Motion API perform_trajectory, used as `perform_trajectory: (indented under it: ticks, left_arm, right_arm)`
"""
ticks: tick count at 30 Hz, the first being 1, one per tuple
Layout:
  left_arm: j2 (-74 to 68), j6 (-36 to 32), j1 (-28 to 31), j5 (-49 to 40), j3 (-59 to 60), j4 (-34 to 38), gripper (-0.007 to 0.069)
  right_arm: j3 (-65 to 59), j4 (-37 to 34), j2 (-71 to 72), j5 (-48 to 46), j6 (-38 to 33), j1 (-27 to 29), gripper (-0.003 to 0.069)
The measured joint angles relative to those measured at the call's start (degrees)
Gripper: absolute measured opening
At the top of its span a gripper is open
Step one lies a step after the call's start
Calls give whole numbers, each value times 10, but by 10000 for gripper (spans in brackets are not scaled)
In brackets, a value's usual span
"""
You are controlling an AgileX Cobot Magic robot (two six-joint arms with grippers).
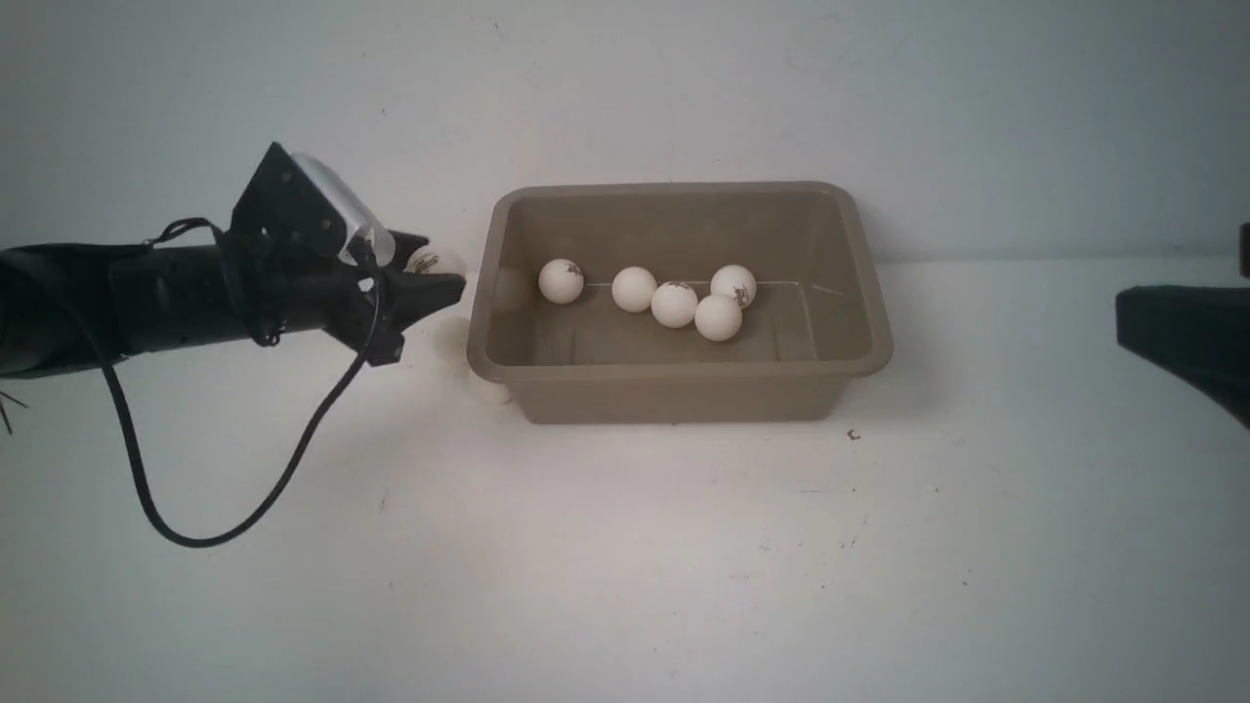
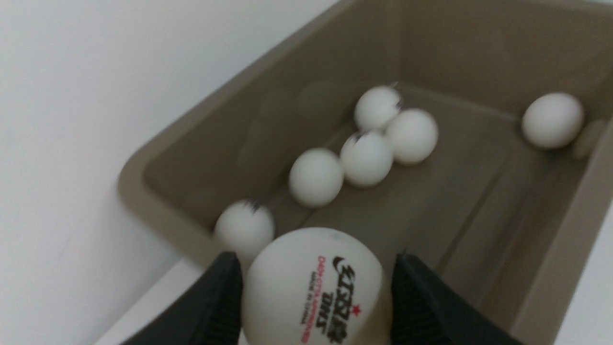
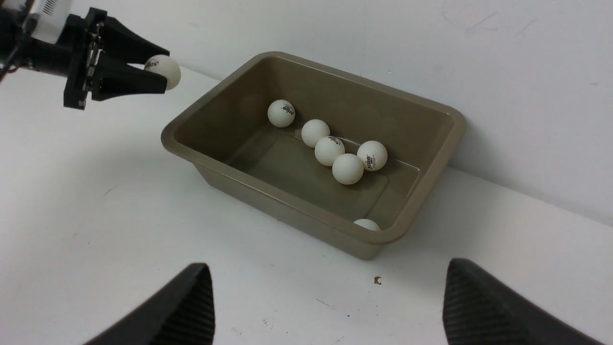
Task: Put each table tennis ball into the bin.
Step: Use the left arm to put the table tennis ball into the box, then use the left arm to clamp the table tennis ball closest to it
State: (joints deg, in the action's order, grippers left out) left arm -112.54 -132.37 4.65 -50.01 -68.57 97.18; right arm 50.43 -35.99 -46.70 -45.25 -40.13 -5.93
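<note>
Left gripper (image 1: pixel 441 266) was clamped on 1 table tennis ball (image 2: pixel 313 287) (DHS logo showing), raised just beside the bin's (image 1: pixel 674 400) left end. 6 other balls (image 1: pixel 675 304) lay inside. Right gripper (image 3: pixel 328 287) gaped wide, empty.

Smooth taupe plastic with a faint sheen for the bin (image 1: pixel 674 395); matt white plastic, smooth, some with dark print, for the held ball (image 2: pixel 313 287) and the balls in the bin (image 1: pixel 674 304); matt black, finely ribbed fingers (image 3: pixel 191 306) on the right gripper (image 3: pixel 328 266); matt white, lightly scuffed table (image 1: pixel 625 566); smooth black cable (image 1: pixel 137 478).
</note>
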Motion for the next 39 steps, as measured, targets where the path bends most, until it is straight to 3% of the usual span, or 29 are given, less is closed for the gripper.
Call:
perform_trajectory:
  ticks: [11, 17, 23, 29, 39]
  left_arm:
    - [-82, -3, -65, -5, -100, -4, 353]
    - [-101, 78, -71, -3, -127, -7, 493]
    - [-71, 94, -22, 22, -128, -6, 509]
    - [-69, 45, 58, -10, -129, -10, 489]
    - [-100, -8, 105, -101, -129, -110, 489]
  right_arm:
    - [0, -4, 0, -4, 0, 0, 582]
    - [0, -8, 0, -6, -2, 0, 582]
    - [0, -16, 0, -6, -13, 0, 582]
    - [0, -17, 0, -6, -15, 0, 582]
    - [0, -19, 0, -8, -26, 0, 582]
